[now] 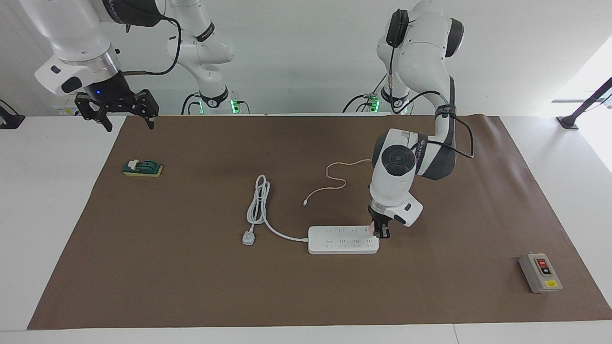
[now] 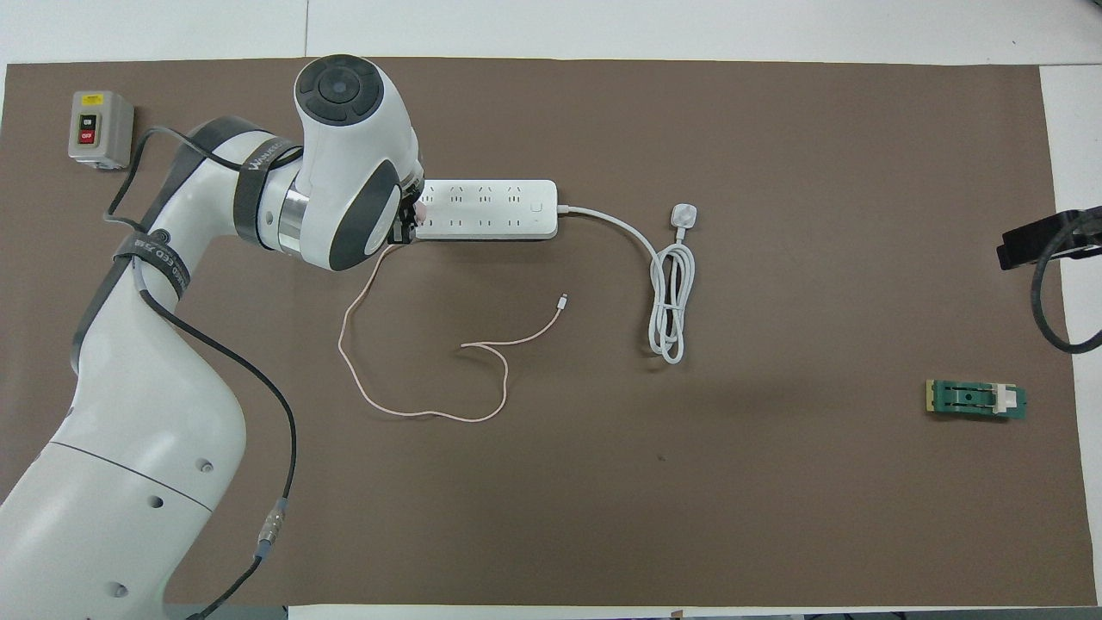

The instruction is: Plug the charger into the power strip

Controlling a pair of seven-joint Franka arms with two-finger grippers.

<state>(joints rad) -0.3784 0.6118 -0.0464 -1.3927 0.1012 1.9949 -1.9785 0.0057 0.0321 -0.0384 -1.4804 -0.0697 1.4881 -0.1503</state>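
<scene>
Brown paper matting (image 1: 191,267) covers the table under everything. Above its corner at the right arm's end, well apart from the work, the right gripper (image 1: 125,120) waits with its fingers spread and nothing between them. The left gripper (image 1: 381,232) points straight down, clenched on the charger (image 1: 372,230), a pale pink cube showing only as a sliver at its fingertips. Directly beneath it lies the power strip (image 1: 342,240), and the gripper is over that strip's end toward the left arm's end of the table; whether the prongs already touch a socket I cannot tell. From the gripper the thin pink cable (image 2: 413,412) trails toward the robots in loose loops. At the strip's other end its white cord (image 2: 667,284) runs to a coil and white plug (image 2: 685,213).

Risks as I judge them: the charger sits so near the strip's edge that prongs could miss the slots and press on plain casing; the unheld strip could then skid or tip. A tilted cube in the fingers would jam rather than seat.
</scene>
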